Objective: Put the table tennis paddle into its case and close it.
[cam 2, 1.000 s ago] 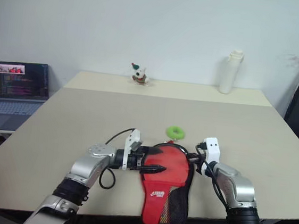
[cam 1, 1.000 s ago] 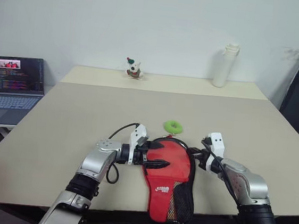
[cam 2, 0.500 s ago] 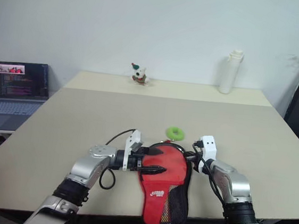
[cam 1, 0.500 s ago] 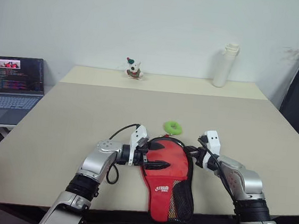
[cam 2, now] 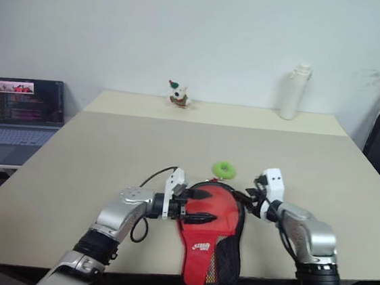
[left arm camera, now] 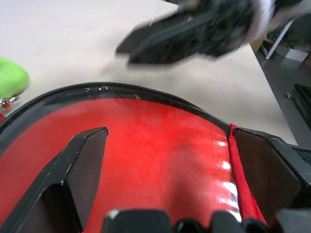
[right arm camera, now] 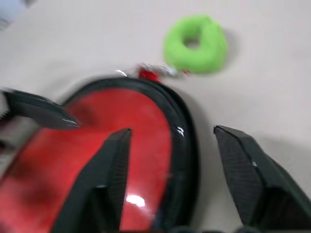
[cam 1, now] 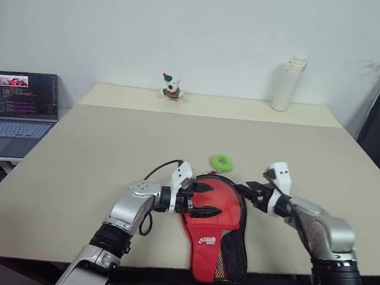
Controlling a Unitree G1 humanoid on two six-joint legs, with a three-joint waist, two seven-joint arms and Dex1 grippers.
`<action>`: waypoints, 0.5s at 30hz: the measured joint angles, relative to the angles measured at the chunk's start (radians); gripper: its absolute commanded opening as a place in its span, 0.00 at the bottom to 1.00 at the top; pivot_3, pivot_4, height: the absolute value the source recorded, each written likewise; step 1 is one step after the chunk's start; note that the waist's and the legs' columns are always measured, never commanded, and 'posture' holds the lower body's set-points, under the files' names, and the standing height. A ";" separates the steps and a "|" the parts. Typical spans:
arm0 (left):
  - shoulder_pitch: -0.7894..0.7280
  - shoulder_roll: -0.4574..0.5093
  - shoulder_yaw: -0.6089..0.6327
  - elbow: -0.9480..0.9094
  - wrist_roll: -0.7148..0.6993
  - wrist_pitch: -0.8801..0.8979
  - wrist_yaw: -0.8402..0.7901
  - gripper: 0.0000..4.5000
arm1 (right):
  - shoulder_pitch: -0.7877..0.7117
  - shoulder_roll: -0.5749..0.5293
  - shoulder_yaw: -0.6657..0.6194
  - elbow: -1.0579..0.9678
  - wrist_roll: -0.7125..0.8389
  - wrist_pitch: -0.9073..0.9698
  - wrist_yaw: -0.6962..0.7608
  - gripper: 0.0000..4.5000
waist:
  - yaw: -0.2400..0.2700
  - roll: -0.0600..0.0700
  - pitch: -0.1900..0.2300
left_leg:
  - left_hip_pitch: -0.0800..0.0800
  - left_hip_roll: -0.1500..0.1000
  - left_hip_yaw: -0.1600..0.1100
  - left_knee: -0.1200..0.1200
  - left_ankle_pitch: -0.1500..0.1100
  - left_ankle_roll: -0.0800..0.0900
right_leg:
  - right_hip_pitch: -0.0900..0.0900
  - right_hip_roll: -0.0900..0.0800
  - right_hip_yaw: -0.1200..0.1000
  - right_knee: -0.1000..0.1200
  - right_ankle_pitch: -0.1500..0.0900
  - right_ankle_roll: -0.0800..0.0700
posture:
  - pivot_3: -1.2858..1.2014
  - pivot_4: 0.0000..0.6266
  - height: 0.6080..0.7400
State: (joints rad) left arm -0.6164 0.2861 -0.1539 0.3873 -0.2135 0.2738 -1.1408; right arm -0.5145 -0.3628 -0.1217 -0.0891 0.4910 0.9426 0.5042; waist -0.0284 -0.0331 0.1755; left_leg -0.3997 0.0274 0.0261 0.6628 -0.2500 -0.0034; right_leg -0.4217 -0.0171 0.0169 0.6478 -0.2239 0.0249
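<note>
Left gripper (cam 1: 199,205) reaches in from the left edge of the case (cam 1: 216,234), fingers spread wide just above its round red head, clasping nothing. Judged purpose: steadying the pouch near its zipper rim while the other arm works the closure. Right gripper (cam 1: 249,191) hovers off the case's right edge near the top of the head, fingers parted and empty, as the right wrist view shows: table and case rim lie between them. Case lies flat on the table (cam 1: 108,147), red side with white logo up, round head away from the robot, narrow mesh tail hanging at the near table edge. Table tennis paddle cannot be made out as a separate object; judged to be inside the case, since the pouch looks filled and the black rim appears to run unbroken round the head, but whether the zipper is fully drawn cannot be told. Small green ring (cam 1: 221,162) sits just beyond the head of the case, linked to it by a small metal and red piece, likely the zipper pull's tag; that would explain why both grippers meet at this end. Well beyond the case: small toy figure (cam 1: 171,88) and white bottle (cam 1: 287,82) on the far table section; laptop (cam 1: 18,107) off to the case's left. Count: two grippers, one case, one ring, one bottle, one toy, one laptop.
</note>
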 measured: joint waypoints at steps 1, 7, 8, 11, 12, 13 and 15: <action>-0.005 -0.004 -0.001 0.012 0.002 -0.005 0.004 1.00 | -0.018 -0.008 -0.018 -0.003 0.012 0.009 0.002 0.61 | -0.002 0.000 0.000 | 0.000 0.000 0.000 0.000 0.000 0.000 | 0.000 0.000 0.000 0.000 0.000 0.001 | 0.52 0.24 1.00; -0.031 -0.044 -0.015 0.099 0.024 -0.059 0.035 1.00 | -0.173 -0.014 -0.015 0.124 0.001 -0.026 0.009 0.70 | -0.002 0.000 0.000 | 0.000 0.000 0.002 -0.001 0.000 0.000 | 0.000 0.001 -0.001 0.000 0.000 0.000 | 0.52 0.24 1.00; -0.032 -0.044 -0.015 0.111 0.029 -0.066 0.039 1.00 | -0.195 -0.005 -0.005 0.167 -0.007 -0.047 0.014 0.75 | -0.003 0.000 0.000 | 0.000 0.000 0.002 -0.001 0.000 0.000 | 0.000 0.001 0.000 0.000 0.000 -0.001 | 0.52 0.24 1.00; -0.051 -0.052 -0.015 0.139 0.040 -0.086 0.053 1.00 | -0.311 0.041 0.044 0.384 -0.083 -0.142 0.007 0.97 | -0.006 0.000 0.000 | 0.000 0.000 0.003 0.000 0.000 0.000 | -0.001 0.001 0.001 0.000 0.002 -0.003 | 0.52 0.24 1.00; -0.053 -0.057 -0.015 0.142 0.041 -0.091 0.060 1.00 | -0.359 0.066 0.067 0.473 -0.116 -0.196 0.006 0.97 | -0.006 0.000 0.000 | 0.000 0.000 0.003 0.000 0.000 0.000 | -0.001 0.001 0.000 0.000 0.002 -0.003 | 0.52 0.24 1.00; -0.055 -0.059 -0.016 0.147 0.042 -0.092 0.061 1.00 | -0.396 0.085 0.080 0.545 -0.139 -0.246 0.003 0.97 | -0.005 0.000 0.000 | 0.000 0.000 0.003 -0.001 0.000 0.000 | -0.001 0.001 0.000 0.000 0.002 -0.004 | 0.52 0.24 1.00; -0.056 -0.060 -0.016 0.156 0.044 -0.099 0.062 1.00 | -0.459 0.110 0.094 0.683 -0.183 -0.342 -0.005 0.97 | -0.004 0.000 0.000 | -0.001 0.000 0.003 -0.001 0.000 0.000 | -0.001 0.001 0.000 0.000 0.002 -0.004 | 0.52 0.24 1.00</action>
State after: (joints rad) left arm -0.6719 0.2263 -0.1697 0.5436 -0.1698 0.1744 -1.0788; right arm -0.9735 -0.2533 -0.0272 0.5943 0.3079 0.6007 0.4995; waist -0.0322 -0.0327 0.1756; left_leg -0.4003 0.0278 0.0293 0.6620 -0.2500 -0.0033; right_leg -0.4226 -0.0163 0.0166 0.6475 -0.2216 0.0212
